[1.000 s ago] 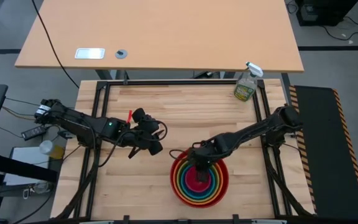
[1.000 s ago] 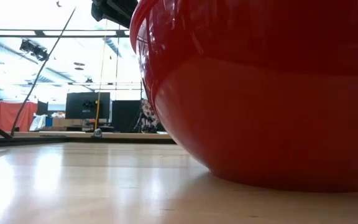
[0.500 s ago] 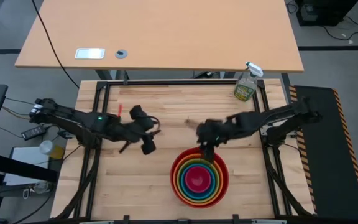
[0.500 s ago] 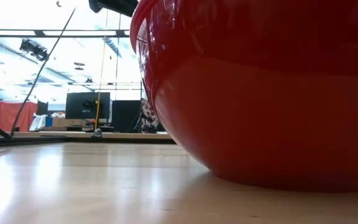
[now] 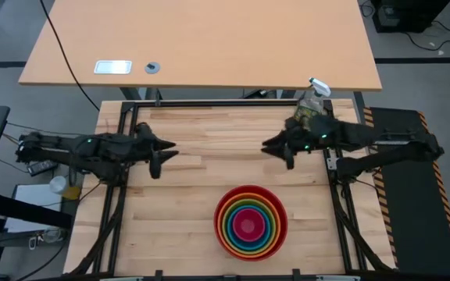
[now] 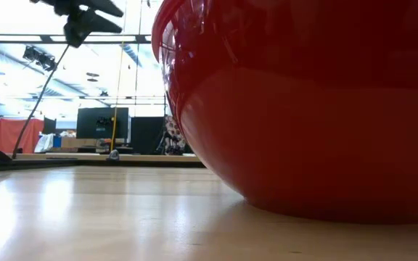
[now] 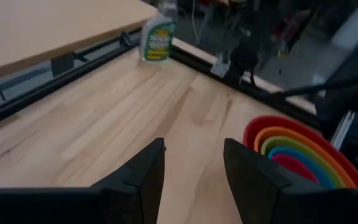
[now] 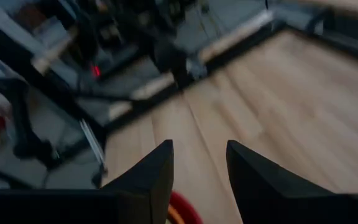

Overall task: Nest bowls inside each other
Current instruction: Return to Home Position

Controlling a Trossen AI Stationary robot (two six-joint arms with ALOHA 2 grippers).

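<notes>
Bowls (image 5: 250,222) are all nested: red outermost, then orange, yellow, green, blue, pink in the centre. In the high view the stack sits low-middle on the table (image 5: 186,199). Left gripper (image 5: 161,152) and right gripper (image 5: 278,147) are well clear of the stack, fingers spread, holding nothing. Spray bottle (image 5: 309,107) stands at the table corner, just beside the right gripper. The red bowl (image 6: 303,109) blocks most of the low view.

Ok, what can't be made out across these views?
Low view: the red bowl fills the picture, hiding the bowls nested inside.
Right wrist view: the red bowl is cut off by the edge, a sliver showing between the right tool's open fingers.
High view: the right arm overlaps the spray bottle's base.
</notes>
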